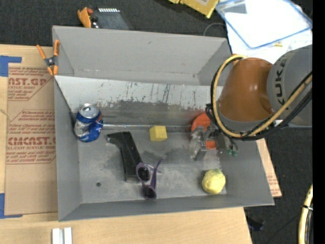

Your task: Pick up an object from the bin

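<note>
1. Camera view, arm: it enters the grey metal bin [68,161] over the right edge. Its rounded orange-brown cover [245,96] stands above the right wall.
2. Camera view, hand: the hand [199,151] is low over the bin floor, close to the right wall and about midway between the far wall and the near edge. Whether it is open or closed cannot be told. Nothing can be seen gripped in it.
3. Camera view, nearest things: a small orange item [200,121] lies just beside the hand on the far-wall side. Whether it is loose or fixed to the hand cannot be told. A yellow-green ball [214,182] lies near the near right corner, apart from the hand and on its near-edge side.
4. Camera view, middle of the bin: a small yellow block [158,132] sits on the floor left of the hand, apart from it.
5. Camera view, left half: a black pistol-shaped item [126,150] lies near the centre. A pair of purple sunglasses [148,178] touches its near end. A blue drinks can [89,124] lies at the left wall
</note>
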Tool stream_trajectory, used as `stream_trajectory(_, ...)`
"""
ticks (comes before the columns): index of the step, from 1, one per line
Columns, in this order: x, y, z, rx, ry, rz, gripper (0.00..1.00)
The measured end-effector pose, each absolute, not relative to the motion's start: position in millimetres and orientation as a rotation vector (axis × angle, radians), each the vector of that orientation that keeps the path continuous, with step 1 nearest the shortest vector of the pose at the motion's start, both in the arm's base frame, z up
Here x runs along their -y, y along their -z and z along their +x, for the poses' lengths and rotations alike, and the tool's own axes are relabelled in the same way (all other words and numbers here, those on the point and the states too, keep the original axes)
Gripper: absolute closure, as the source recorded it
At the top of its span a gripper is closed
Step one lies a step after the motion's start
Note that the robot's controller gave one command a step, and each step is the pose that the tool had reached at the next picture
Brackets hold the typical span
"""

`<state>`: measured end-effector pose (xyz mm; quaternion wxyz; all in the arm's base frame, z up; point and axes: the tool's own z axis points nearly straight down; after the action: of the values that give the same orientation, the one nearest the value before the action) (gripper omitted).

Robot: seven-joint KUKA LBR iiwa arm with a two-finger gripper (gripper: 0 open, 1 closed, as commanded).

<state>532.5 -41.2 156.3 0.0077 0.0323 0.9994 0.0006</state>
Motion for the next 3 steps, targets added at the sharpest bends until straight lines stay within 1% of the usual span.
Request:
stream_trajectory(1,41,-156,532.5,-3.125,-0.002,0.101,1.0)
stream_trajectory(2,47,-170,558.1,-3.12,-0.004,0.166,1.0)
stream_trajectory(3,85,-159,569.5,-3.123,0.0,-0.112,1.0)
